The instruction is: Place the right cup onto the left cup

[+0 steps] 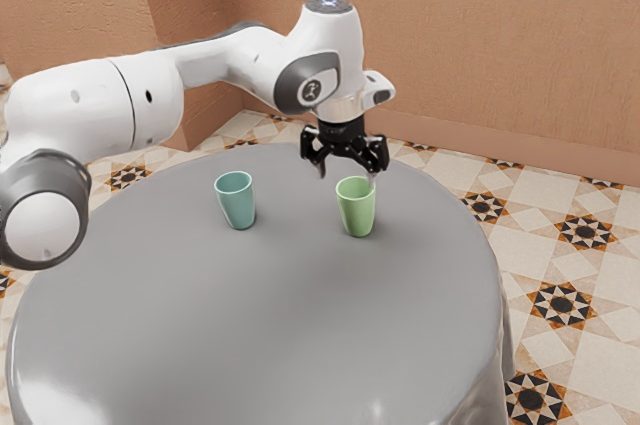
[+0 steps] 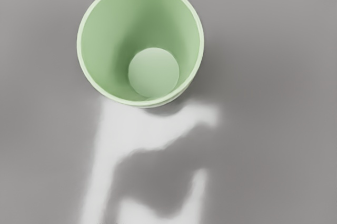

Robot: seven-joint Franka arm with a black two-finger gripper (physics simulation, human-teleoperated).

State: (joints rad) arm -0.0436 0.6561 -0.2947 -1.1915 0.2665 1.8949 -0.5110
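Descending off-centre could make the wide-spread gripper (image 1: 347,177), above the green cup (image 1: 358,211) at the exterior view's right, clip and topple it, well apart from the teal cup (image 1: 238,205) at the exterior view's left.

One cup (image 1: 358,215) was green, the other cup (image 1: 239,208) teal, the table (image 1: 250,315) grey, wall (image 1: 460,45) orange-tan, gripper (image 1: 347,175) black, arm (image 1: 85,110) white and grey, floor (image 1: 590,365) cream with black-and-orange stars.
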